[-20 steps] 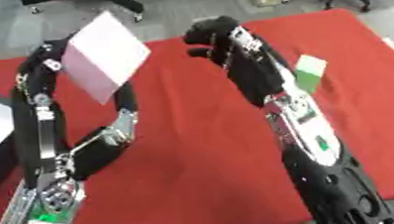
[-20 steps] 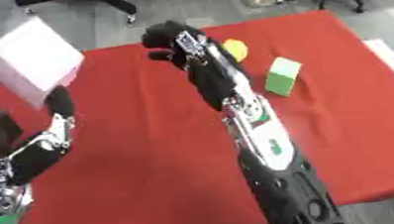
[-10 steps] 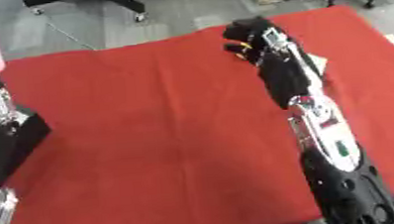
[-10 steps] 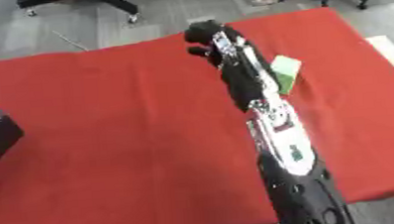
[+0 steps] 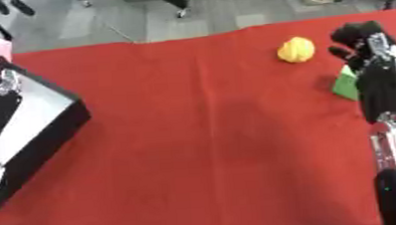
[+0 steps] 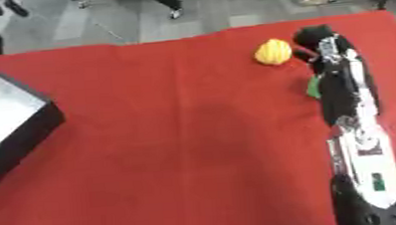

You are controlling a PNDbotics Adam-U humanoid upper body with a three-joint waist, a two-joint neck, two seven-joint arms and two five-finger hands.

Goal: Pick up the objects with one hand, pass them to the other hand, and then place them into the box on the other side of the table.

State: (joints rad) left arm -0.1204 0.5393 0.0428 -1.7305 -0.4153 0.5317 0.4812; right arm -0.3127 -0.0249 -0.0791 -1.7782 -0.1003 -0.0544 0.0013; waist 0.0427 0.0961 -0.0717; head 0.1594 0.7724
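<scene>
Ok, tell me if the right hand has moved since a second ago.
Yes: the right hand went from left of the yellow object to its right.

Right hand (image 6: 317, 39): black, bulky fingers, small silver fittings at the knuckle side; wrist and forearm (image 6: 339, 92) black with a pale silver strip along the outer edge; below that a silver-white segment (image 6: 361, 150) with red trim and a small green mark; lowest section (image 6: 370, 209) glossy black, rounded casing.
</scene>
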